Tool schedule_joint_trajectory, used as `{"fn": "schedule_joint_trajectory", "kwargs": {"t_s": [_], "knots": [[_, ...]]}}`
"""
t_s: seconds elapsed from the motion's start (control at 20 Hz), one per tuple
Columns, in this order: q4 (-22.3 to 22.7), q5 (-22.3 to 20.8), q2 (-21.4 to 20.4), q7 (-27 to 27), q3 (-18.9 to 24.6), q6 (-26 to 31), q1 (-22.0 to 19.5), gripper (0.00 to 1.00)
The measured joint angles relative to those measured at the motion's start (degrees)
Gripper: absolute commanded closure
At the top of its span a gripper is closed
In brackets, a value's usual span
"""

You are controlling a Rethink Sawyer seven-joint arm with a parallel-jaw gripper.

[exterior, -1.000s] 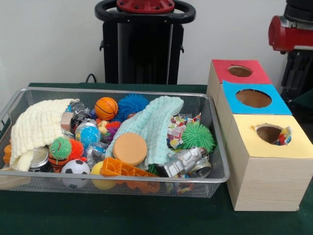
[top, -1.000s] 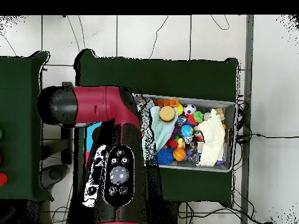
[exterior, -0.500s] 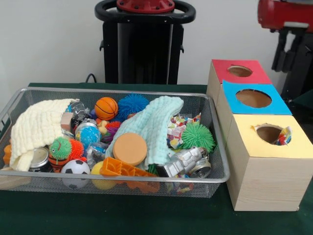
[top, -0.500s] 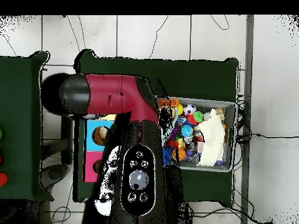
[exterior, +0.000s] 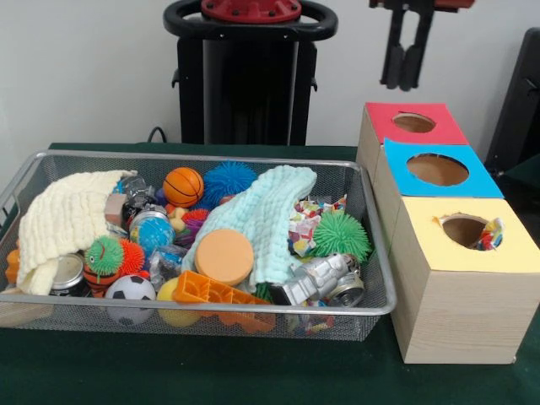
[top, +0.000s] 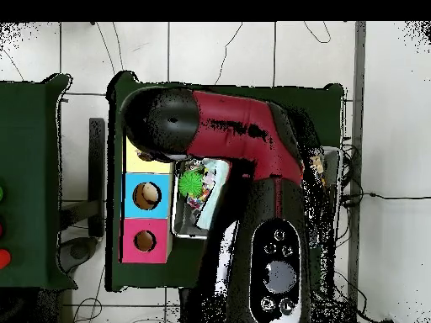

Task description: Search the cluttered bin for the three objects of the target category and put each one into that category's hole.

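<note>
The wire mesh bin (exterior: 211,158) stands on the green table, full of toys. One white multicolour-dotted piece (exterior: 310,219) lies in it between a mint cloth (exterior: 261,211) and a green spiky ball (exterior: 342,234). Another dotted bit (exterior: 310,324) shows through the front mesh. A dotted piece (exterior: 490,235) hangs at the right edge of the hole (exterior: 464,229) in the yellow-topped box. My gripper (exterior: 404,80) hangs high near the yellow-topped box, closed and empty. In the overhead view my arm (top: 244,143) covers most of the bin (top: 182,225) and hides the gripper.
A blue-topped box (exterior: 437,170) sits between the red and yellow ones, right of the bin. The bin also holds a cream cloth (exterior: 63,221), an orange disc (exterior: 224,256), small balls, a silver robot toy (exterior: 321,278) and an orange block (exterior: 207,291). The black pedestal (exterior: 249,76) stands behind.
My gripper has swung left across the top of the front view, from beyond the boxes to near the yellow box. In the overhead view the arm now covers the bin.
</note>
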Motion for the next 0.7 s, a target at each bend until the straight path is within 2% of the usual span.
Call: {"fn": "schedule_joint_trajectory", "kwargs": {"t_s": [0.3, 0.35, 0.7], "knots": [[0.0, -3.3, -0.1, 0.0, 0.0, -0.1, -0.4, 1.00], [0.0, -4.7, -0.1, 0.0, 0.0, -0.4, 0.1, 0.00], [0.0, -6.5, -0.1, 0.0, 0.0, -1.3, 1.2, 0.00]]}}
